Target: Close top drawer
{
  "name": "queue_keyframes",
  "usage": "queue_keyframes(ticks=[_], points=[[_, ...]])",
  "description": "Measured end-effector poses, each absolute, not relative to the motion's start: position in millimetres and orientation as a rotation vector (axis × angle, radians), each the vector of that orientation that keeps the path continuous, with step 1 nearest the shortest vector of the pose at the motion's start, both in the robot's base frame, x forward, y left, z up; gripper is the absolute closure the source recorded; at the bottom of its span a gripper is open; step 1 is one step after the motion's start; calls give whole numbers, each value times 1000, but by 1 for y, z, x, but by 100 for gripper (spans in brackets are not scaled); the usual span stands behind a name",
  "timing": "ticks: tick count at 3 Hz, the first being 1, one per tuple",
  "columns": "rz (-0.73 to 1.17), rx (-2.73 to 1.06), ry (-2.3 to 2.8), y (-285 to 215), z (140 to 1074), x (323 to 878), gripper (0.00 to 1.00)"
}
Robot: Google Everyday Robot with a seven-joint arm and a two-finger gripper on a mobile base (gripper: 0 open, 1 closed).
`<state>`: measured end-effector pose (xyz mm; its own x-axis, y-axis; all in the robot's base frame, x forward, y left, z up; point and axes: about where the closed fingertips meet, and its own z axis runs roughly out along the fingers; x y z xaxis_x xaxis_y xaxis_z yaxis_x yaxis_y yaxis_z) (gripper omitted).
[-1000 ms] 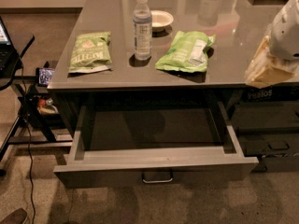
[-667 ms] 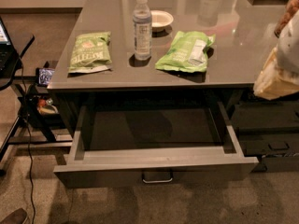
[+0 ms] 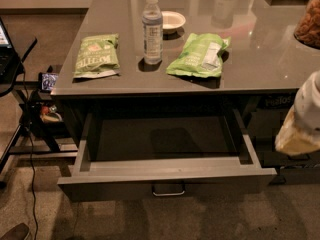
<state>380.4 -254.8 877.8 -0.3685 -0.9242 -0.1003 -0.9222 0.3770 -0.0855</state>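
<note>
The top drawer (image 3: pixel 165 170) stands pulled far out from under the desk (image 3: pixel 265 54). Its flat front faces the camera low in the view, and its dark inside appears empty. A small metal loop handle (image 3: pixel 168 189) hangs at the middle of the front, just under the lighter grey rim.

The gripper (image 3: pixel 301 126) hangs at the right edge of the view, beside and a little above the drawer's right front corner. It is apart from the drawer, and I cannot tell whether it is spread or closed.

The drawer looks like sheet metal, so I judge it stiff, hard and fairly smooth. With nothing visibly loading it, it should run lightly. Because it is so wide, a push near one corner could skew it and make it bind. Closing needs no grasp, only a flat press on the front panel. The best spot is probably at the centre, on or just above the handle, with the push aimed straight toward the desk. The smooth face may let a contact slide sideways, so a square approach matters.

On the desk, a water bottle (image 3: pixel 152 28) stands between two green snack bags (image 3: pixel 96 55) (image 3: pixel 199 55), and a small white bowl (image 3: pixel 173 20) sits behind it. A hard slam could rock the bottle.
</note>
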Motion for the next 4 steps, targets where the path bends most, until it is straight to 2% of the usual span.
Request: queue_keyframes(ticks=[1,3,4], points=[[75,-1690,2552,-259,837,370,100],[129,-1684,2568,-258,820,364,100],[183,-1668,2602,-249,783,354,100]])
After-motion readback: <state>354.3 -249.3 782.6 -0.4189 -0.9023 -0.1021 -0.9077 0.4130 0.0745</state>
